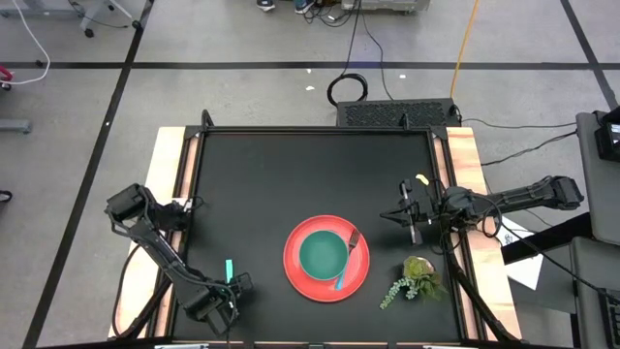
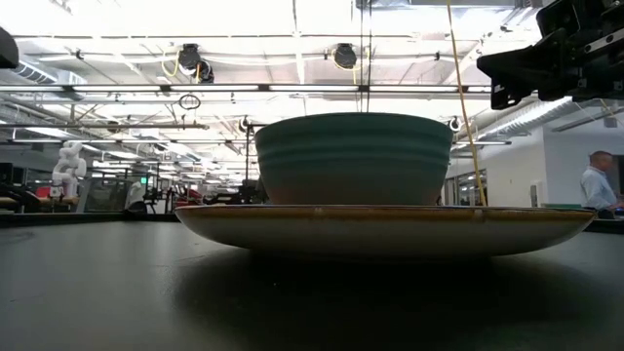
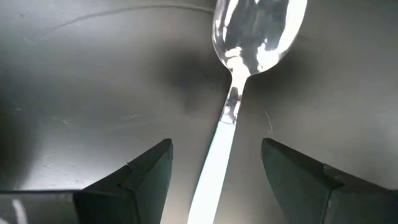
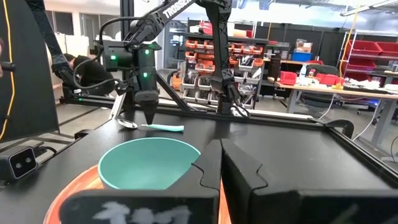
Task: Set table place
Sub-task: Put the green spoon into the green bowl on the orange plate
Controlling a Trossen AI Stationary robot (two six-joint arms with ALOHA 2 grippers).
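— Two fingers of the left gripper (image 3: 217, 171) stand spread apart, and the spoon's (image 3: 239, 93) teal handle runs straight down the gap between them, untouched on either side as far as the left wrist view shows.

— So which way does the spoon lie from it?

— Directly beneath and ahead. Its long axis points away from the wrist, bowl end farthest out, handle end nearest. From above, the spoon (image 1: 230, 269) lies on the table (image 1: 291, 174) near the front edge, well to the left of the red plate (image 1: 291, 264), with the left gripper (image 1: 221, 299) just over its near end.

— And the right arm?

— Right gripper (image 1: 412, 218) hangs over the right side of the table, fingers pressed together and holding nothing. It is well apart from the spoon, so the left arm is the nearer one by far.

— What else is placed?

— The green bowl (image 1: 323, 254) sits on the plate, and the fork (image 1: 348, 257) rests on the plate's right side against the bowl. A plant sprig (image 1: 412, 279) lies just right of the plate.

— Surface and room?

— Matte black top, flat, giving the handle little clearance, so I'd judge the fingers must come right down to the surface before closing. Space around the spoon looks free; behind the table, shelving and a person at far right.
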